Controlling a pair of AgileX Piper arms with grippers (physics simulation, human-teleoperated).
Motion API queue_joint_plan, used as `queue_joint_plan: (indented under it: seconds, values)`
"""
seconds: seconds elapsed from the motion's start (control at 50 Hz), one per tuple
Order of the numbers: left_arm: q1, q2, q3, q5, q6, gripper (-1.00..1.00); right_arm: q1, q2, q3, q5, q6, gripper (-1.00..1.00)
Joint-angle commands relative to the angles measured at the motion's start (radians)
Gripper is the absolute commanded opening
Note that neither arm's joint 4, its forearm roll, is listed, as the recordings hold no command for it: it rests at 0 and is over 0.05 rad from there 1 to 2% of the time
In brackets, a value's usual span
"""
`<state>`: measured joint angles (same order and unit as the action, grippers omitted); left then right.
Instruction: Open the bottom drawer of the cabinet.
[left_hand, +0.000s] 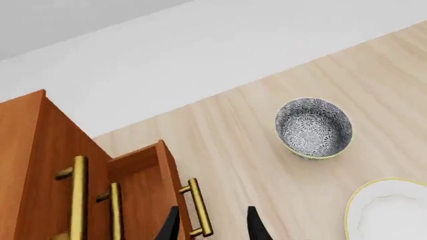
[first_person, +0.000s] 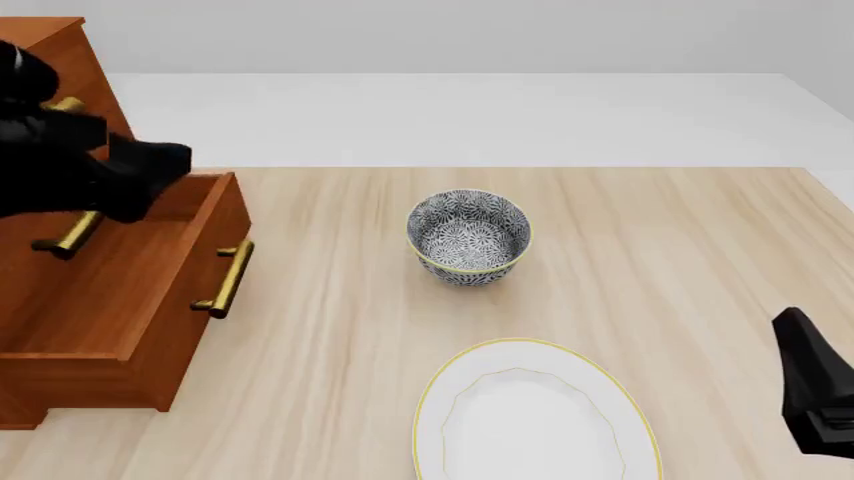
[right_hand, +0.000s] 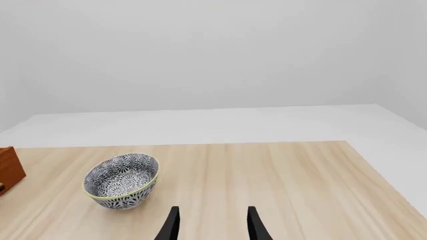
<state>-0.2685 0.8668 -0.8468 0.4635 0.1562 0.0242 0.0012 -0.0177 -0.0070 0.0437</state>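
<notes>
The cabinet (first_person: 38, 45) stands at the table's far left, reddish-brown wood with brass bar handles. Its bottom drawer (first_person: 134, 275) is pulled out toward the table's middle, showing its empty inside and its brass handle (first_person: 222, 280). In the left wrist view the drawer front (left_hand: 143, 195) juts out past the two upper handles, and the bottom handle (left_hand: 198, 207) lies beyond the left gripper (left_hand: 213, 227). That gripper is open and holds nothing. The left arm (first_person: 94, 170) hovers above the drawer's back. My right gripper (right_hand: 212, 225) is open and empty, low at the right.
A patterned blue-grey bowl (first_person: 467, 238) sits mid-table, right of the drawer. A white plate with a gold rim (first_person: 534, 420) lies near the front edge. The right arm (first_person: 817, 390) rests at the front right corner.
</notes>
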Motion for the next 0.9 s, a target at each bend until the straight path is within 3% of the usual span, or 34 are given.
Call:
queue_joint_plan:
  seconds: [0.02, 0.18, 0.38, 0.48, 0.9]
  values:
    - [0.063, 0.002, -0.026, 0.101, -0.200, 1.00, 0.002, 0.001, -0.010, 0.008, 0.000, 1.00]
    - [0.078, 0.013, 0.011, 0.096, -0.293, 1.00, 0.003, -0.001, 0.001, -0.002, 0.001, 1.00]
    - [0.143, 0.053, 0.044, 0.047, -0.283, 1.00, 0.005, -0.001, 0.004, -0.005, 0.001, 1.00]
    - [0.171, 0.089, 0.056, 0.021, -0.320, 1.00, 0.006, -0.001, 0.002, -0.005, 0.001, 1.00]
    - [0.254, 0.208, 0.099, -0.089, -0.253, 1.00, 0.005, -0.001, 0.007, -0.009, 0.001, 1.00]
